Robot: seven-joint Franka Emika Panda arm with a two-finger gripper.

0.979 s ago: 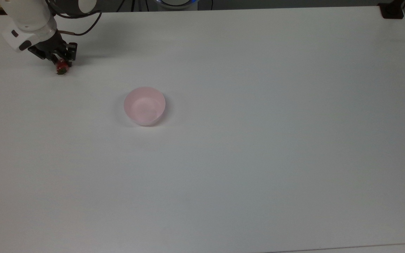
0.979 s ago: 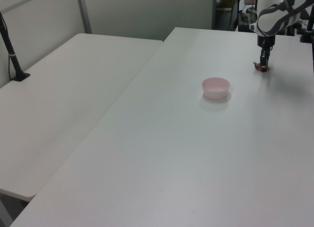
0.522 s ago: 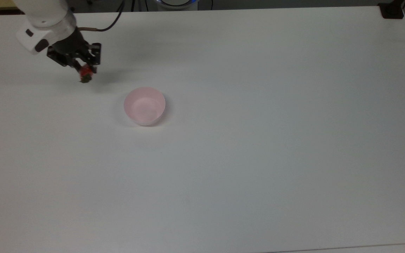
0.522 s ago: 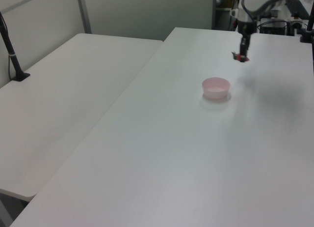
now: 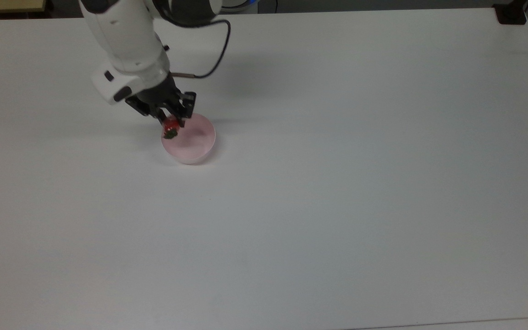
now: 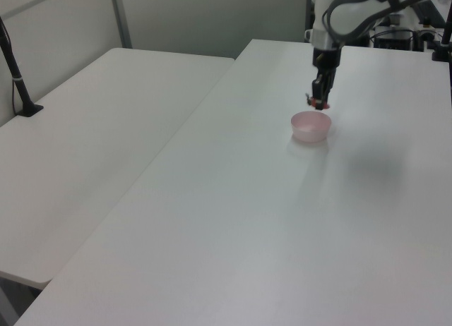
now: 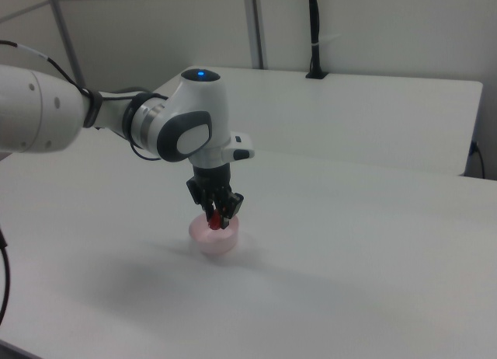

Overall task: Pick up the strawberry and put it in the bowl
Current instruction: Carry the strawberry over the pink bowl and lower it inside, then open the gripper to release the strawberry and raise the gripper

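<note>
The strawberry (image 5: 170, 126) is red with a dark green cap and hangs in the air, pinched in my gripper (image 5: 172, 124), which is shut on it. It sits over the top view's left rim of the pale pink bowl (image 5: 195, 146). In the left view the gripper (image 6: 318, 102) holds the strawberry (image 6: 318, 104) just above the bowl (image 6: 311, 129). In the right view the strawberry (image 7: 214, 221) dangles directly over the bowl (image 7: 213, 239), held by the gripper (image 7: 215, 217).
The bowl stands on a wide white table (image 5: 337, 183). A second white table (image 6: 92, 142) adjoins it at the left view's left, with a black clamp post (image 6: 18, 79) on it. A black cable (image 5: 213, 55) trails from the arm's wrist.
The arm has carried the strawberry from the top view's upper left toward the right and down, from beside the bowl to over its rim. The bowl has not moved.
</note>
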